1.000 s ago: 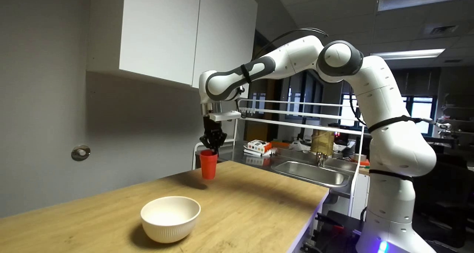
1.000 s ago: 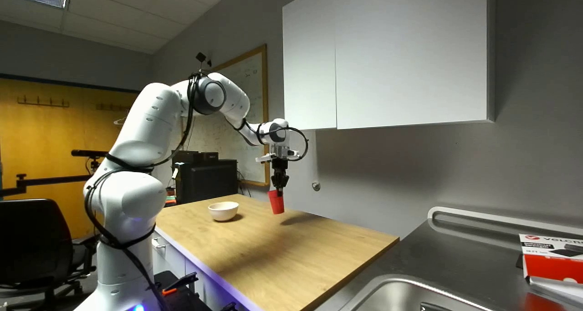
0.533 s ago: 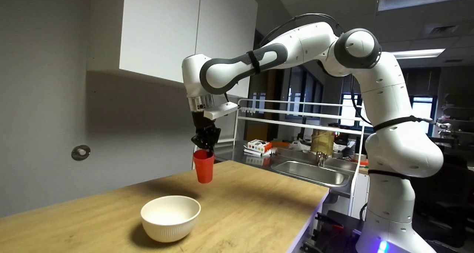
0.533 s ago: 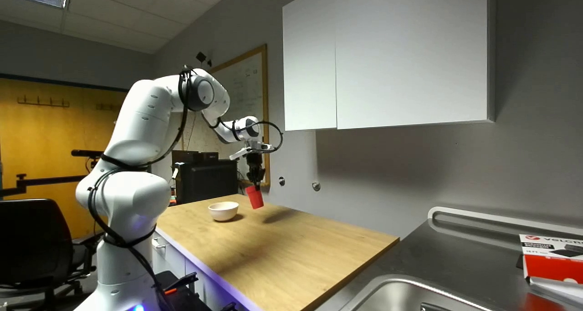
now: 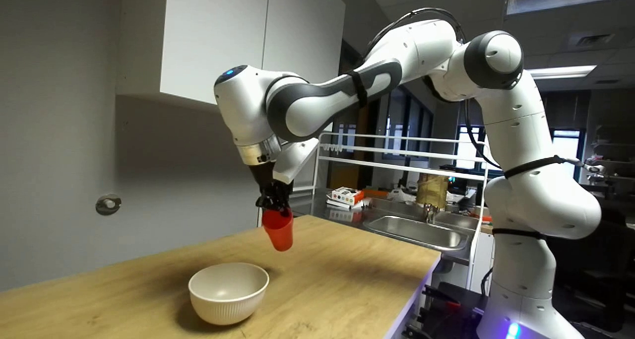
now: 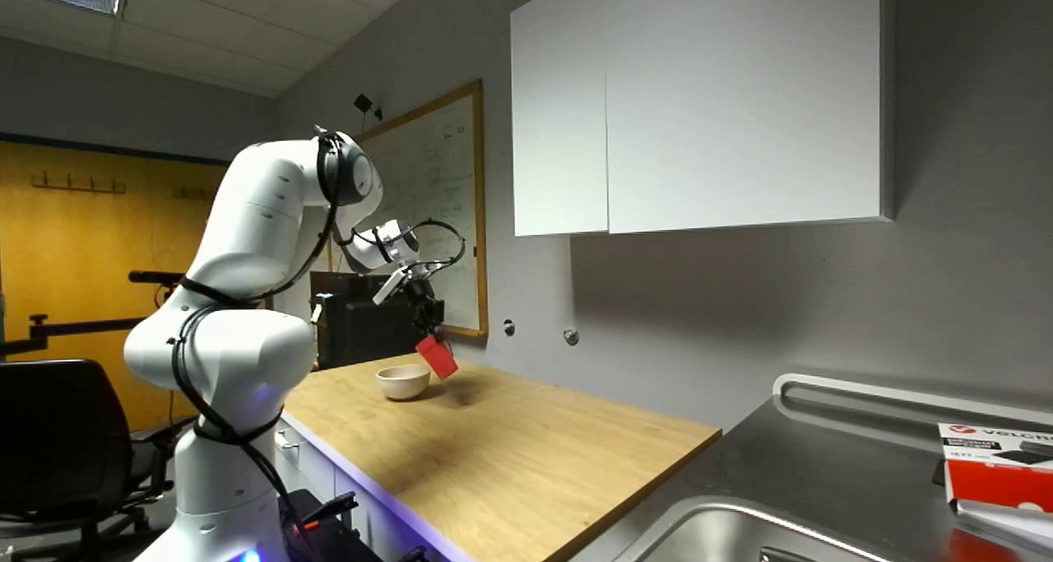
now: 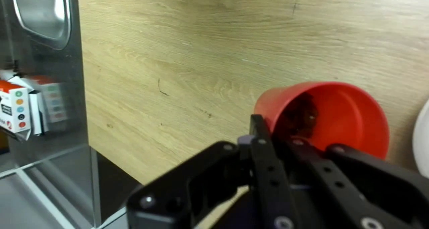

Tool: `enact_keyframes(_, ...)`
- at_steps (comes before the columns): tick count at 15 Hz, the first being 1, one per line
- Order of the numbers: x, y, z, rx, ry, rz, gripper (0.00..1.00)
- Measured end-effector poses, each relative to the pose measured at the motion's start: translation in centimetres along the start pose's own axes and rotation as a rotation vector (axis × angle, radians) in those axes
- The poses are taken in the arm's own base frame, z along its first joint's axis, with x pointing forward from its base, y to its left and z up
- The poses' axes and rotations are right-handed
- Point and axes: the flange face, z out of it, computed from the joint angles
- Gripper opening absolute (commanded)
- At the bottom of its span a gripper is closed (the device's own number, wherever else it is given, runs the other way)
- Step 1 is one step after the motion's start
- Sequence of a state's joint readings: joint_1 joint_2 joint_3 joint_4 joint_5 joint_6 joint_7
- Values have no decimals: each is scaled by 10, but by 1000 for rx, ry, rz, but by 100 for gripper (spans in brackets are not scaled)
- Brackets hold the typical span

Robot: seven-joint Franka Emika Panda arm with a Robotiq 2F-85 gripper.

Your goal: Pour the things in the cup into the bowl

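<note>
The red cup (image 5: 280, 234) hangs above the table beside the white bowl (image 5: 225, 310), tilted with its mouth leaning toward the bowl. Both also show in an exterior view, the cup (image 6: 438, 359) just right of the bowl (image 6: 403, 387). My gripper (image 7: 277, 132) is shut on the cup's wall at the rim, one finger outside and one inside. In the wrist view, dark brown things (image 7: 303, 118) lie deep inside the cup (image 7: 355, 118). The bowl's edge (image 7: 421, 141) shows at the right. The inner fingertip is partly hidden. No contents are visible in the bowl.
The wooden table (image 5: 347, 264) runs along a grey wall. White wall cabinets (image 5: 213, 41) hang above, close to the arm's wrist. A metal sink (image 5: 421, 232), a white rack (image 5: 397, 165) and a small box (image 5: 347, 196) stand past the table's end.
The gripper has carried the cup closer to the bowl. The wrist has rotated, and the cup has gone from nearly upright to clearly tilted toward the bowl. The bowl has not moved.
</note>
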State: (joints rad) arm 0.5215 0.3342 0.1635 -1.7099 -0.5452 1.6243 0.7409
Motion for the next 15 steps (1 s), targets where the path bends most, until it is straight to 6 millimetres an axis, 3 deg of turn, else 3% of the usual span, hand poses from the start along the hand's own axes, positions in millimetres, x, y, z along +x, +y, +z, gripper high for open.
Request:
enact_keyframes(7,-47,-76,-6,-227,94,-121,2)
enact_keyframes(15,-89,-124,-35,-484,293,-190,2)
